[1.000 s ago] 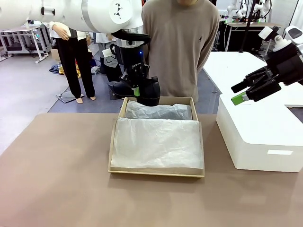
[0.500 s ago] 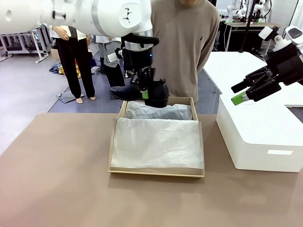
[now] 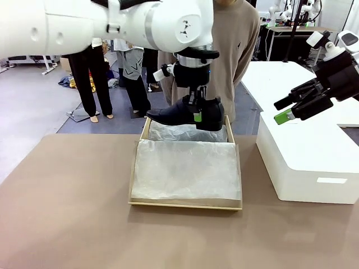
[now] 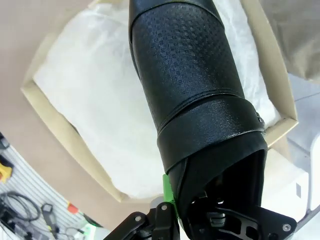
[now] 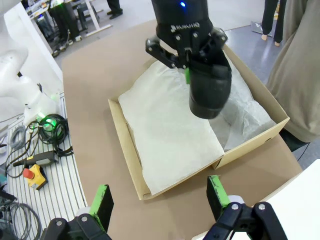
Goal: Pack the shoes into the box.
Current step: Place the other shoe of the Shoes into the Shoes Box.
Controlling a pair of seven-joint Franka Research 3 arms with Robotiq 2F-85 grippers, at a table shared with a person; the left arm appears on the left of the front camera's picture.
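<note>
Our left gripper clamps one black shoe by its heel end, hanging over the far end of the tissue-lined box. Our right gripper hovers spread wide near the white box.

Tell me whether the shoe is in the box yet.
Out: the left gripper holds the shoe by its heel end, in the air above the far edge of the box.

The shoe is glossy black with a fine embossed dot grid on its upper. The box is tan, its tissue white, the table brown. The right gripper is black with green pads.
</note>
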